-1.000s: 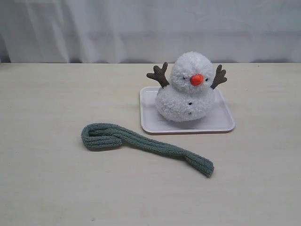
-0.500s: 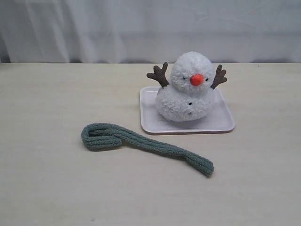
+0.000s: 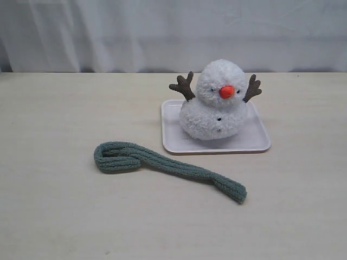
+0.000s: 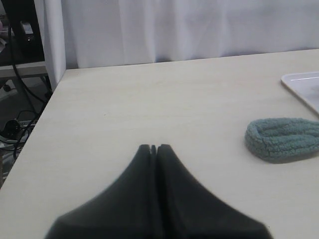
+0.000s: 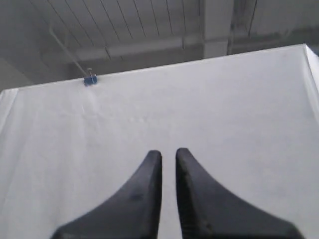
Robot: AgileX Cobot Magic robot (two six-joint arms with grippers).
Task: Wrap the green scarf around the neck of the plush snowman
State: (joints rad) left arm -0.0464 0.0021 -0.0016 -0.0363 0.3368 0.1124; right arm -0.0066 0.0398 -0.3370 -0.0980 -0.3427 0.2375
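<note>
The pale wood-grain table (image 3: 54, 216) fills most of the exterior view, with a white curtain (image 3: 108, 32) hanging behind its far edge. Right of centre, towards the back, a white square tray (image 3: 255, 138) lies flat on the table. The plush snowman (image 3: 212, 122) sits upright on it, orange nose forward and brown twig arms raised. The snowman's neck (image 3: 203, 103), the slight narrowing between head and body, is bare.

The green scarf (image 3: 173, 167) lies on the table in front of the tray, just beside its near edge but not touching it. Its left end is folded back on itself in a loop. The rest runs diagonally right and towards the camera, ending in a rounded tip.

The left gripper (image 4: 154, 148) hovers above the table with its two dark fingers pressed together at the tips and nothing between them. In the left wrist view the looped end of the scarf (image 4: 281, 139) lies off to one side of the fingertips, well apart from them. A corner of the tray (image 4: 304, 82) shows beyond it.

The right gripper (image 5: 168, 157) is tilted upward (its camera takes in only curtain and ceiling). Its fingers are parted by a narrow gap and hold nothing, so where the scarf lies relative to it cannot be told. A small blue clip (image 5: 89, 79) pins the curtain's top edge.
</note>
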